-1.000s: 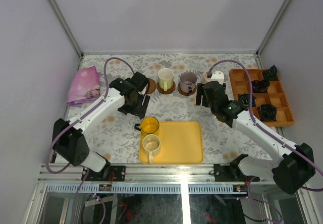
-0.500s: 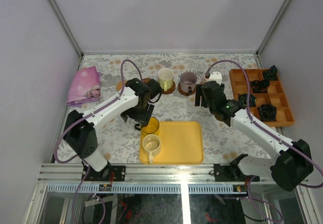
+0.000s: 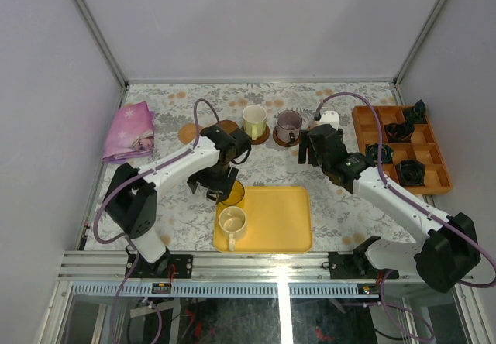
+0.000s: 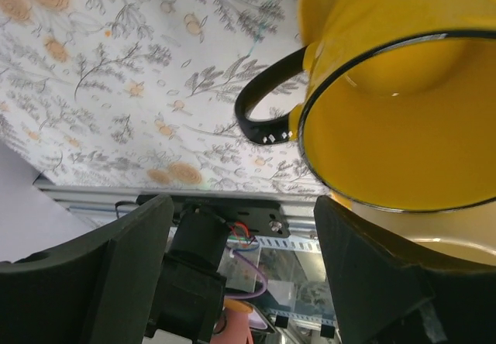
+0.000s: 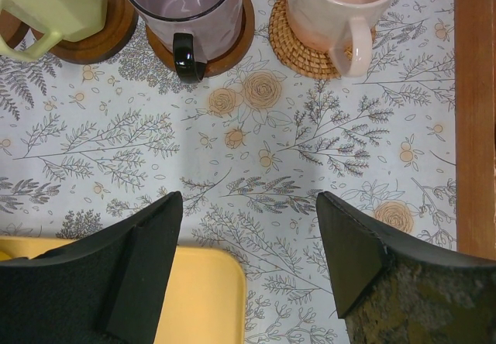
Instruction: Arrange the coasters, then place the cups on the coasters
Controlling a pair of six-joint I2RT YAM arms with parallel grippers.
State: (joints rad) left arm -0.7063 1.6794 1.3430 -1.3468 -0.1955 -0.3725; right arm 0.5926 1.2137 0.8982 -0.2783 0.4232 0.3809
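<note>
Left jaws are hovering apart at the left of the yellow cup (image 4: 403, 127); right jaws are hovering apart over the bench (image 5: 256, 150).

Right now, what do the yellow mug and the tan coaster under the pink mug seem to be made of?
Yellow mug: probably enamelled metal, glossy; thin dark rim line, black handle, bright highlights. Tan coaster under the pink mug: woven plant fibre, perhaps rattan, matte; coiled braided rings show.
</note>
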